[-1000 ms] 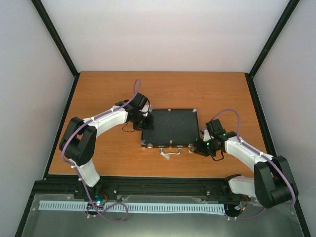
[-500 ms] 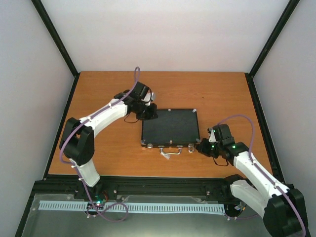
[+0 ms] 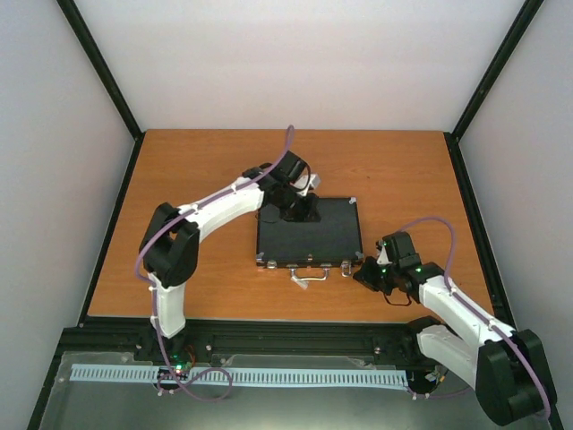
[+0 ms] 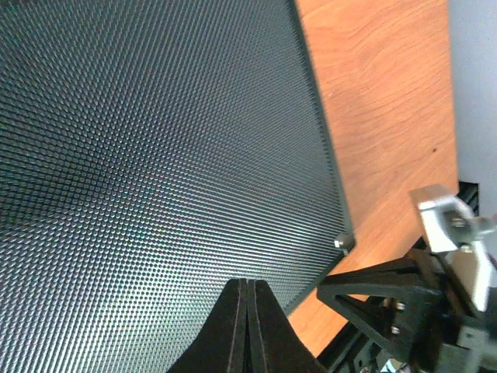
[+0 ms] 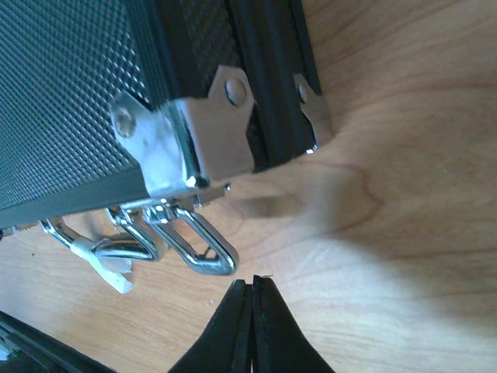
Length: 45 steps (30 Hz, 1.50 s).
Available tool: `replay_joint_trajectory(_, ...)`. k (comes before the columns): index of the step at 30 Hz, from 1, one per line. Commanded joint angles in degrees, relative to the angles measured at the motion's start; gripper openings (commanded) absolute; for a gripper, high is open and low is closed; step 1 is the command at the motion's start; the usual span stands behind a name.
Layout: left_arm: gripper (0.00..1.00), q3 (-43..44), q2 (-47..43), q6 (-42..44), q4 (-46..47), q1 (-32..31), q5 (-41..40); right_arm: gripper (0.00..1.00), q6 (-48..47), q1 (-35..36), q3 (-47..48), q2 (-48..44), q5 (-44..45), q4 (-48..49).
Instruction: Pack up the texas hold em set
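Now the black dimpled briefcase (image 3: 313, 237) lies shut beneath my left hand (image 3: 310, 215), pinched empty, which has moved in from its edge; my right hand (image 3: 362, 271), pinched empty too, sits beside its corner.

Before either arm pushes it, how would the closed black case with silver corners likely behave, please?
Lying flat on the smooth wooden table, the black dimpled case would probably slide rather than tip. Its silver metal corner caps suggest a stiff shell. Its hanging silver wire loops may swing.

Black dimpled briefcase (image 3: 309, 233), shiny metal latches (image 5: 186, 237), smooth wood table (image 3: 197, 170)
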Motion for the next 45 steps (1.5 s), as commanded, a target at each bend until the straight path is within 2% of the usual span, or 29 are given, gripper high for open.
replay_joint_trajectory(1, 0.01, 1.4, 3.2, -0.3, 0.6, -0.5, 2.5, 0.03, 2.1, 0.3, 0.1, 2.0, -1.2, 5.2)
replay_joint_trajectory(11, 0.01, -0.4, 7.8, -0.3, 2.2, -0.5, 3.0, 0.03, 0.9, 0.3, 1.9, 8.1, -2.6, 8.3)
replay_joint_trajectory(25, 0.01, -3.8, 9.4, -1.0, 3.3, -0.5, 3.0, 0.03, 0.7, 0.4, 2.2, 9.8, -0.2, 10.2)
replay_joint_trajectory(31, 0.01, -5.2, 8.9, -1.0, 3.4, -0.5, 3.3, 0.03, 1.4, 0.3, 1.8, 14.7, 3.5, 15.5)
replay_joint_trajectory(39, 0.01, -6.2, 8.5, -0.5, 3.4, -0.5, 3.5, 0.03, 5.5, 0.4, 2.0, 16.0, 7.2, 23.3)
replay_joint_trajectory(45, 0.01, -5.8, 8.6, 0.0, 3.3, -0.5, 3.7, 0.03, 4.4, 0.4, 3.7, 10.5, 11.4, 13.5)
